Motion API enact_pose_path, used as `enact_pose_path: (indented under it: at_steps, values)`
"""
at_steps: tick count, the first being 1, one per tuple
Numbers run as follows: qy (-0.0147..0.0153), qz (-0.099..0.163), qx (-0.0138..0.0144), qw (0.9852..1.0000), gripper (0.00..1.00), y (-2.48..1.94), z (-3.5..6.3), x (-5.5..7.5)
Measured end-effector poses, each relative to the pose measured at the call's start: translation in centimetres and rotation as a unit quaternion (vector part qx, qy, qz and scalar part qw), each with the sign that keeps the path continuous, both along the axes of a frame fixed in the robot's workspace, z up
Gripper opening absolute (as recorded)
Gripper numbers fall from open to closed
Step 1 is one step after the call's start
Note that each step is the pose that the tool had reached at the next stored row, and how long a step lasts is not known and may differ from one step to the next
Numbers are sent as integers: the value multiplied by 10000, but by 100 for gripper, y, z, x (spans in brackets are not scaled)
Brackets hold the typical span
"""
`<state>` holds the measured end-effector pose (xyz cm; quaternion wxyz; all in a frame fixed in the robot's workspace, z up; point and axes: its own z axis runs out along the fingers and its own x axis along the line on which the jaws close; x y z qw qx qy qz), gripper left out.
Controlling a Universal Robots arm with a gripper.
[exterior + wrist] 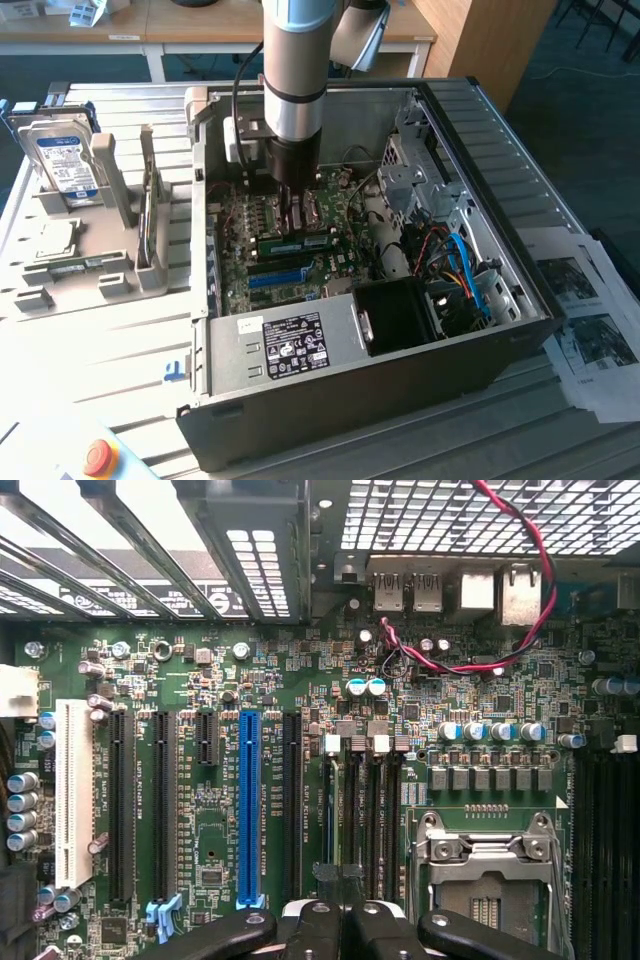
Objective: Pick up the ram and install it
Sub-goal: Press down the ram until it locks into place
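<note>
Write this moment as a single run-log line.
claw: shut | position: low inside computer case, over motherboard memory slots | ram: lying in motherboard

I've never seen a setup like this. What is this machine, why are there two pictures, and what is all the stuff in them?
The grey tube reaching down is a robot arm. One picture comes from a camera standing off to the side; the other from a camera on the arm's wrist, looking straight down. The arm reaches into an open computer case lying on a table. Its pincer is shut, just above the green motherboard, near the narrow dark memory slots. I cannot make out anything gripped in it. One ram stick already sits on the board. In the side picture, on its left, a grey holder carries a silver hard drive; printed papers lie on its right.
</note>
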<state>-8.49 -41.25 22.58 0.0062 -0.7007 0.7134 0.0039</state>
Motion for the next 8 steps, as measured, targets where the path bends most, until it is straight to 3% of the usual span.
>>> enact_pose_path:
  at_steps: [8]
  values:
    - [0, 0, -1, 10000, 10, 0, -15, 0]
